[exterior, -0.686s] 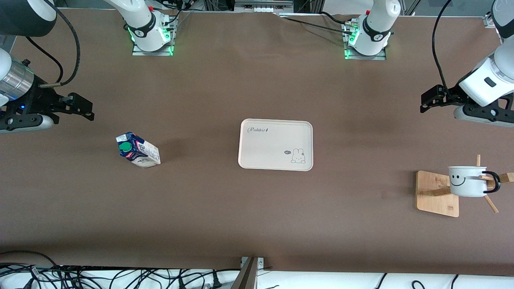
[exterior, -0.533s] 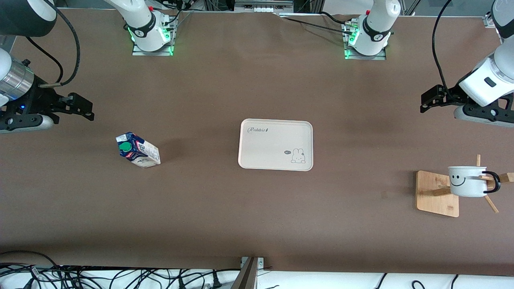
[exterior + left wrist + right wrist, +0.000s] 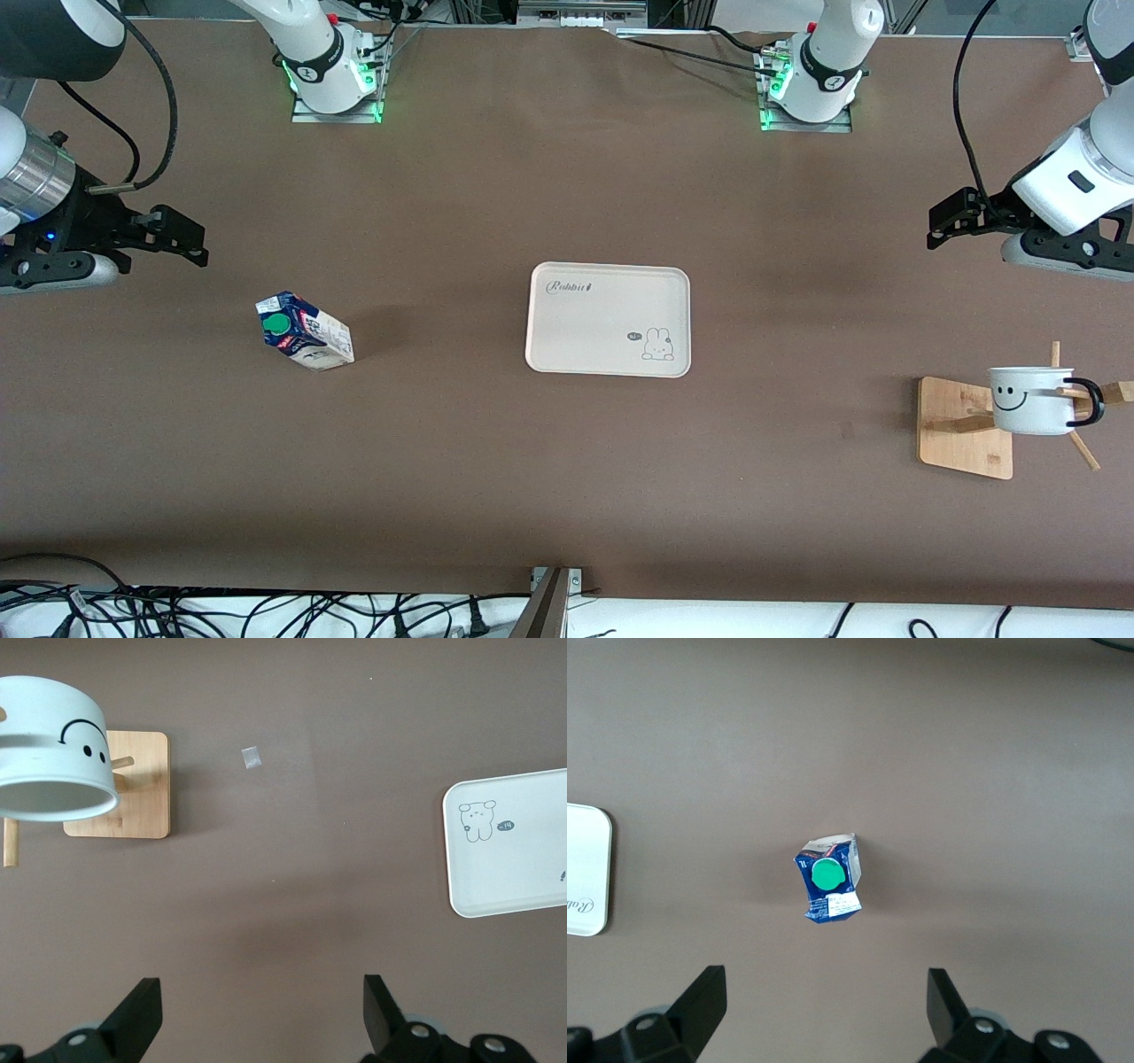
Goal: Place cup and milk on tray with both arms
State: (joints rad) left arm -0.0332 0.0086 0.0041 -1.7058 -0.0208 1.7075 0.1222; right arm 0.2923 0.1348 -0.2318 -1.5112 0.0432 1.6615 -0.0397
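Observation:
The milk, a blue and white carton with a green cap, stands on the table toward the right arm's end. It also shows in the right wrist view. The cream tray lies mid-table and holds nothing. The white smiley cup hangs on a peg of a bamboo stand toward the left arm's end, and it shows in the left wrist view. My right gripper is open and empty, up over bare table beside the milk. My left gripper is open and empty, up over bare table beside the cup.
The bamboo stand base with wooden pegs sits under the cup. A small pale scrap lies on the brown table beside the stand. Cables run along the table's edge nearest the front camera. The tray's edge shows in the right wrist view.

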